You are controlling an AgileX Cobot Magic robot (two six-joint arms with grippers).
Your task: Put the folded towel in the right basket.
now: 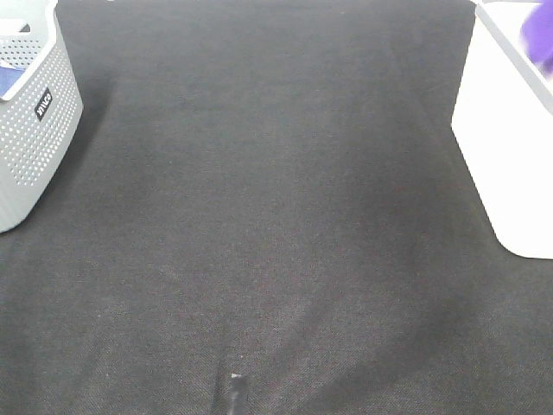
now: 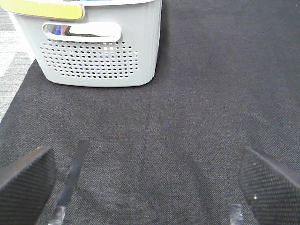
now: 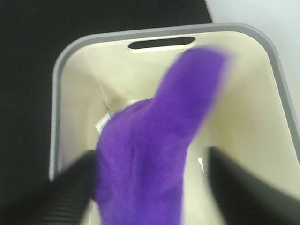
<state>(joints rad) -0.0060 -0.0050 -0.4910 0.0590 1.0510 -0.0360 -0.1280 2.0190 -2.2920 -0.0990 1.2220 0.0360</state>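
Note:
The purple towel (image 3: 150, 140) hangs blurred inside the right basket (image 3: 61, 93), a cream-walled bin with a grey rim. My right gripper (image 3: 149, 192) is above the basket with its fingers (image 3: 70, 192) wide apart; the towel lies between them, against one finger and clear of the other. In the exterior high view only a purple patch of towel (image 1: 540, 35) shows above the white right basket (image 1: 501, 130); neither gripper shows there. My left gripper (image 2: 147, 187) is open and empty, well above the black mat.
A grey perforated basket (image 2: 98, 61) stands ahead of the left gripper, and at the far left of the exterior high view (image 1: 34, 130). Strips of tape (image 2: 70, 183) lie on the black mat (image 1: 276, 216).

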